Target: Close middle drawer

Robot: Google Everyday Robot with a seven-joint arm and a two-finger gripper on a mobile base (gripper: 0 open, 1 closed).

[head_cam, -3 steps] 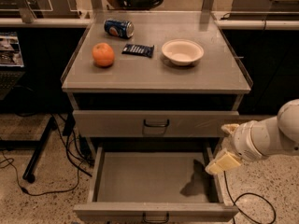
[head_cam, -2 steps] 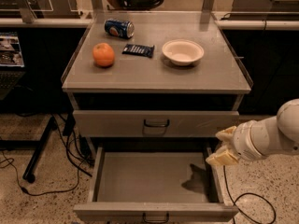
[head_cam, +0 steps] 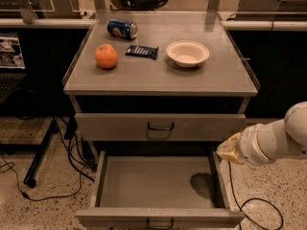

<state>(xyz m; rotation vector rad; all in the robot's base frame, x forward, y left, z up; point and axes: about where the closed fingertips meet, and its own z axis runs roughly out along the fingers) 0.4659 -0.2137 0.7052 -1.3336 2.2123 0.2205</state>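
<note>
The middle drawer (head_cam: 158, 183) is pulled far out at the bottom of the view. It shows a shallow plain grey tray, and its flat front (head_cam: 120, 218) carries a small dark loop handle (head_cam: 160, 223). My gripper (head_cam: 228, 150), with yellowish tips on a white arm, hovers at the drawer's right side, just above its right wall near the cabinet. It touches nothing that I can see. Its shadow falls on the tray floor.
The drawer above (head_cam: 160, 126) has its front nearly flush. On the cabinet top (head_cam: 144, 75) are an orange (head_cam: 106, 56), a lying can (head_cam: 122, 28), a dark snack bar (head_cam: 142, 51) and a white bowl (head_cam: 187, 53). Cables (head_cam: 57, 176) lie on the floor at the left.
My gripper has nearly closed, staying above the drawer's right wall. The drawer has not visibly moved.
</note>
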